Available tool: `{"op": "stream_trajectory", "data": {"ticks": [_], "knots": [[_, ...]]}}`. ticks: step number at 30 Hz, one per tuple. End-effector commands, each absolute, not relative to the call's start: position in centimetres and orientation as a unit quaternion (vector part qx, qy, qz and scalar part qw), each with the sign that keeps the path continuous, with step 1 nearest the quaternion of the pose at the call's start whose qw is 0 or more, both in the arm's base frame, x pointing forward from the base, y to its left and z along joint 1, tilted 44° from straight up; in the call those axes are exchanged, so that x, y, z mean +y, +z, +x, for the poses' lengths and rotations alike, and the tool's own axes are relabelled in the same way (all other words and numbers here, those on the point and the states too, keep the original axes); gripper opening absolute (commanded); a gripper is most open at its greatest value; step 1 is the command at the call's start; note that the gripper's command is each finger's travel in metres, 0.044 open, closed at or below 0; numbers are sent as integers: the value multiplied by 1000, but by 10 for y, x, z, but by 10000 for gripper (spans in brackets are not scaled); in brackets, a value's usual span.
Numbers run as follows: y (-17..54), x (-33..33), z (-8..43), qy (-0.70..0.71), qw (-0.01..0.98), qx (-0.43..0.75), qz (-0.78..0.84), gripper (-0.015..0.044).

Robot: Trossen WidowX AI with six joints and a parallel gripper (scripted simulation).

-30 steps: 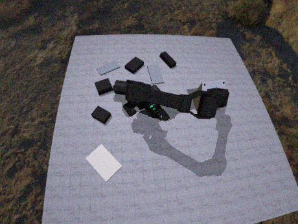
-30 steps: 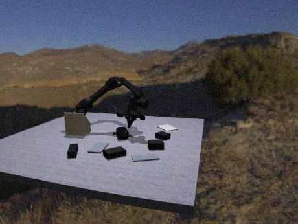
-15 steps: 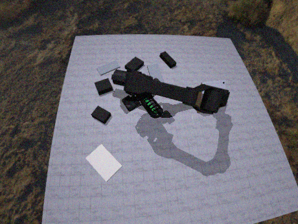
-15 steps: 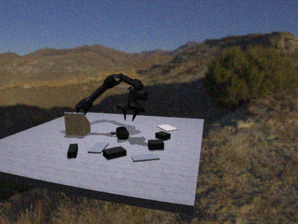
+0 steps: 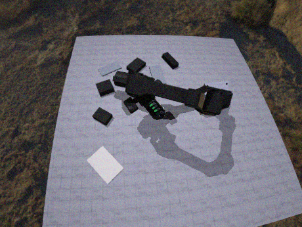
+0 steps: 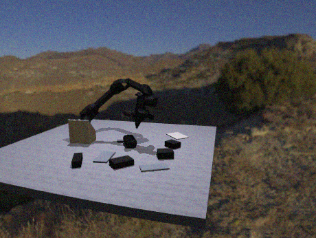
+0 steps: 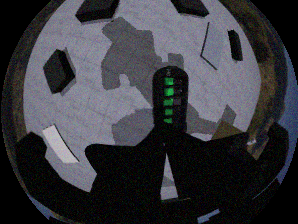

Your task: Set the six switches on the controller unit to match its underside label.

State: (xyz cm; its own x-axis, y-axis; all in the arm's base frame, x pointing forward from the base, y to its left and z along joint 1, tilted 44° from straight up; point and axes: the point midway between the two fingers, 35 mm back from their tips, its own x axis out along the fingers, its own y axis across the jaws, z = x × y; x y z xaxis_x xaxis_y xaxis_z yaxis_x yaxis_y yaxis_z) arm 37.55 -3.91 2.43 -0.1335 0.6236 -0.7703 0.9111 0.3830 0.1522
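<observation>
The jaws (image 6: 137,126) are clenched together on nothing, above the surface (image 5: 184,197) (image 6: 185,196) (image 7: 90,107). Just past their tips lies the controller unit (image 5: 160,109) (image 6: 130,141) (image 7: 170,100), switch face up, green ends showing. It is probably light, stiff and smooth-cased, liable to slide or tip under an off-centre push. For turning over, grip the long side walls at mid-length, clear of the rockers; for switching, press with closed tips. Farther off lie dark modules (image 5: 136,65) (image 6: 121,161) (image 7: 98,9). No containers are visible.
</observation>
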Motion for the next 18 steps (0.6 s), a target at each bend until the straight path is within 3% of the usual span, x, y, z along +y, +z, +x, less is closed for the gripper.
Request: {"op": "stream_trajectory", "data": {"ticks": [1,18], "knots": [[24,-39,375,-181,398,732,522,0],[24,-39,375,-181,397,731,525,440]]}}
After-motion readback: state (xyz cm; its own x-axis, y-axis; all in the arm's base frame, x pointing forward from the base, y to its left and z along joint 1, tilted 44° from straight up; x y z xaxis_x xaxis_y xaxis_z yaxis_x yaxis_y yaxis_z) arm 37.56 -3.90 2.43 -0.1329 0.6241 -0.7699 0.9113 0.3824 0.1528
